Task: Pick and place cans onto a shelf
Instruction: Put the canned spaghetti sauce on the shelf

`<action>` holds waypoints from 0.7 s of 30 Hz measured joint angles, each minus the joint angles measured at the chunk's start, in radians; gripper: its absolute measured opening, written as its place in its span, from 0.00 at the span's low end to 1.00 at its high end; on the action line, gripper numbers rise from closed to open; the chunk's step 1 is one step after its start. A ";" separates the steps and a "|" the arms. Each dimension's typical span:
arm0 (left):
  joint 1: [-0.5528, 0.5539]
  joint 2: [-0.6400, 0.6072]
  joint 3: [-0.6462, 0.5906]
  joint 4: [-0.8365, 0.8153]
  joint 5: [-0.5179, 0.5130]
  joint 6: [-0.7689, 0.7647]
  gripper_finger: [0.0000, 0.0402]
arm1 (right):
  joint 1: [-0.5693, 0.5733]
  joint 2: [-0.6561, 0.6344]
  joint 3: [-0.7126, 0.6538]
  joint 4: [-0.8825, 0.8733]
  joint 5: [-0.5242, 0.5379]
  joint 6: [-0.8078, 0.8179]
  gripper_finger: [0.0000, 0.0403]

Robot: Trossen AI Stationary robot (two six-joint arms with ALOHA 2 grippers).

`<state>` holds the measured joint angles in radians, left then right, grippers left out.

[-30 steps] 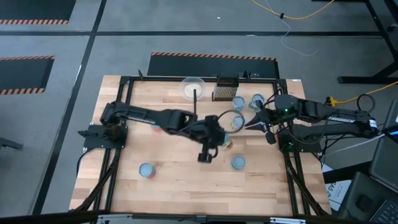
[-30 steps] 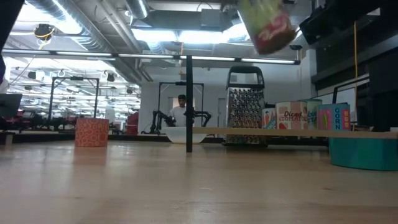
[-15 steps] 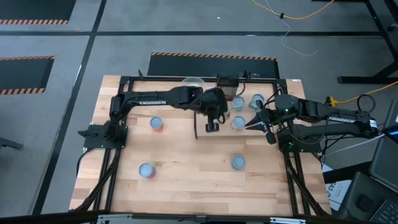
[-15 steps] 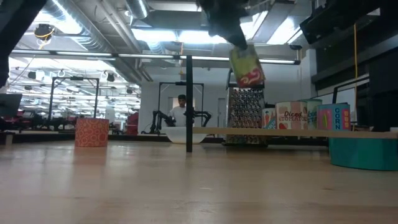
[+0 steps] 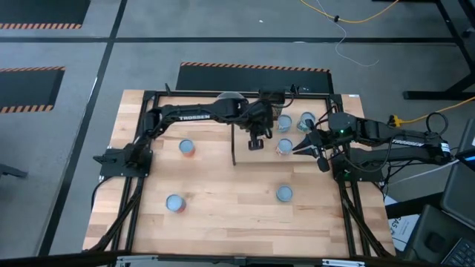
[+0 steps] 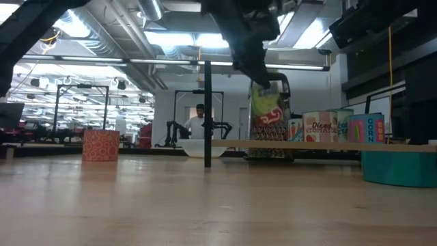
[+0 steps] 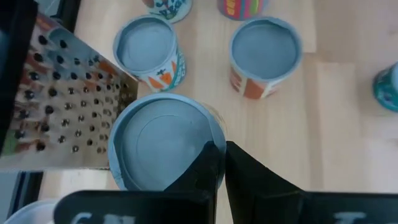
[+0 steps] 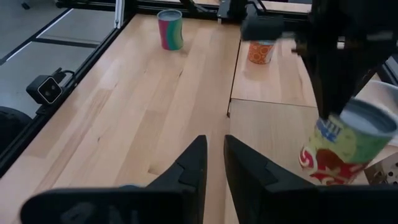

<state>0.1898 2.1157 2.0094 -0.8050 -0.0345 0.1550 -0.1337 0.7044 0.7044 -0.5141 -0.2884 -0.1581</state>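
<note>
My left gripper [image 5: 256,141] is over the left part of the shelf [image 5: 261,157], a pale board with a black bar [image 5: 234,144]. It is shut on a can [image 6: 266,115] with a green and red label and a pale blue top [image 7: 163,140]. Four cans stand on the shelf [image 5: 284,122] [image 5: 306,120] [image 5: 284,146]; all of them show at least partly in the left wrist view [image 7: 149,53] [image 7: 266,56]. Three more cans stand on the table [image 5: 187,147] [image 5: 174,202] [image 5: 284,193]. My right gripper [image 5: 298,150] waits at the shelf's right part, its fingers a narrow gap apart and empty [image 8: 215,146]. My left gripper pinches the can's top rim [image 7: 214,138] between its two fingers, on one side of the can. The fingers come from above, pointing down [image 8: 339,81]. The can hangs nearly upright, a little tilted, with its bottom at shelf level; I cannot tell whether it rests on the board.
A dark grater [image 7: 62,99] stands right beside the held can, on the far side. A whitish bowl [image 6: 203,147] stands behind the black post [image 6: 207,113]. The black table frame [image 5: 148,104] runs around the working area. Bare board lies between the held can and the shelf's near edge.
My left gripper has carried the can from over the middle of the table toward the far edge and then down. It now sits at the shelf, next to the grater. The can has gone from high above to shelf level.
</note>
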 joint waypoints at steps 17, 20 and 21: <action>0.010 0.028 0.000 0.054 -0.030 0.040 0.03 | 0.000 0.000 0.001 0.000 0.000 0.000 0.15; 0.011 0.045 -0.001 0.055 -0.031 0.041 0.03 | 0.000 0.000 0.001 -0.001 0.000 0.000 0.15; 0.013 0.047 -0.002 0.043 -0.031 0.041 0.03 | 0.000 0.000 0.001 0.000 0.000 0.000 0.15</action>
<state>0.2024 2.1630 2.0071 -0.7617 -0.0654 0.1959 -0.1336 0.7045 0.7052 -0.5145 -0.2886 -0.1577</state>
